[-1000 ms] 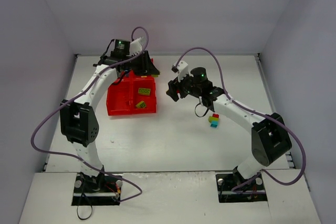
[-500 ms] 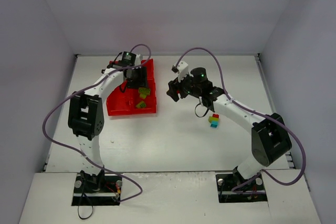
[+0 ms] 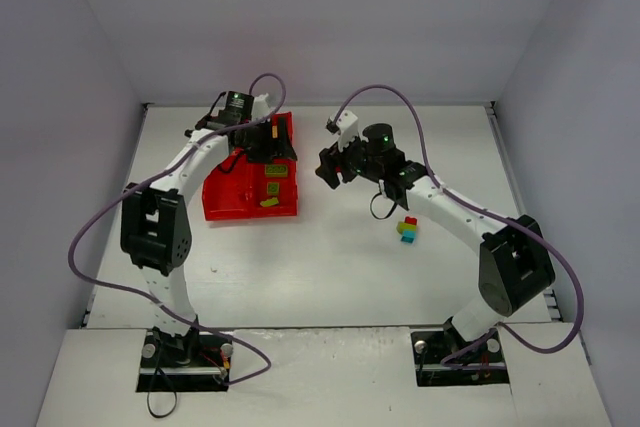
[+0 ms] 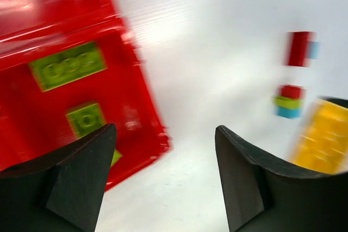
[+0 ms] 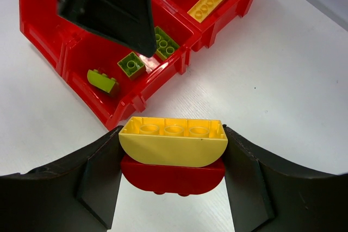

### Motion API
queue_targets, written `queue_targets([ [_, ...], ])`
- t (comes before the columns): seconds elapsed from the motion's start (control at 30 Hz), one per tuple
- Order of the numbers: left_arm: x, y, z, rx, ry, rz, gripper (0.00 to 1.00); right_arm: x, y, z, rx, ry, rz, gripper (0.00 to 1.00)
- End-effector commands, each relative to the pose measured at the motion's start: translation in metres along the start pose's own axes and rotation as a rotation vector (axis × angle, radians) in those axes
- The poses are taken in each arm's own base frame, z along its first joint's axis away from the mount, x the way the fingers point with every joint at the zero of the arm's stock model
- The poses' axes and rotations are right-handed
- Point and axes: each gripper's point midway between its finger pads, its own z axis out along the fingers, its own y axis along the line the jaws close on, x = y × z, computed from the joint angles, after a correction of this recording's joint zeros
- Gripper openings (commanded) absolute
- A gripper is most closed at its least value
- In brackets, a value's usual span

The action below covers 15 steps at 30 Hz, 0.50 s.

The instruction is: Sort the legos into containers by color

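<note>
From the top camera, the left gripper (image 3: 266, 143) hangs over the far right part of the red tray (image 3: 222, 203). It is too small here to tell if its fingers are apart. The left arm goes up from its base, bends at a black elbow, reaches far back, then turns toward the tray. The right gripper (image 3: 328, 165) is near the tray's right side, not touching it, and points at it. The right arm bends at its elbow near the right wall and stretches left across the white table (image 3: 330, 277). Green bricks (image 3: 272, 171) lie in the tray's right side. A little clump (image 3: 408, 230) of red, green and blue sits alone on the table beside the right arm.

From the left wrist camera, which is blurry, the left gripper's two black fingers (image 4: 70, 177) are wide apart with nothing between them. The tray is on the left. One box holds a long green brick (image 4: 68, 66) and a square green brick (image 4: 85, 118). Out on the table are a red and blue brick (image 4: 300, 48) and a red, green and blue pile (image 4: 288, 101). A blurry yellow brick (image 4: 323, 137) is at the right edge.

From the right wrist camera, the right gripper's fingers (image 5: 103, 177) squeeze both ends of a yellow and red stack (image 5: 173, 150), yellow on top. It is held over the table, near a corner of the tray. The closest box also holds a lime brick (image 5: 102, 80). A farther box holds a long yellow plate (image 5: 209, 1). The dark left gripper hangs over the tray.
</note>
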Motion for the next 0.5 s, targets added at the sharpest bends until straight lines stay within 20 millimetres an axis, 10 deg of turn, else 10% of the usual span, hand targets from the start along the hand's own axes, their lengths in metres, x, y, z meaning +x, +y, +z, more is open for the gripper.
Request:
queue_targets([
  [0.0, -0.035, -0.087, -0.063, 0.324, -0.142, 0.099, 0.67, -0.046, 0.005, 0.000, -0.023, -0.117, -0.056, 0.00],
  [0.47, -0.015, -0.156, -0.078, 0.594, -0.073, 0.176, 0.68, -0.052, 0.010, 0.004, -0.035, -0.117, -0.088, 0.00],
])
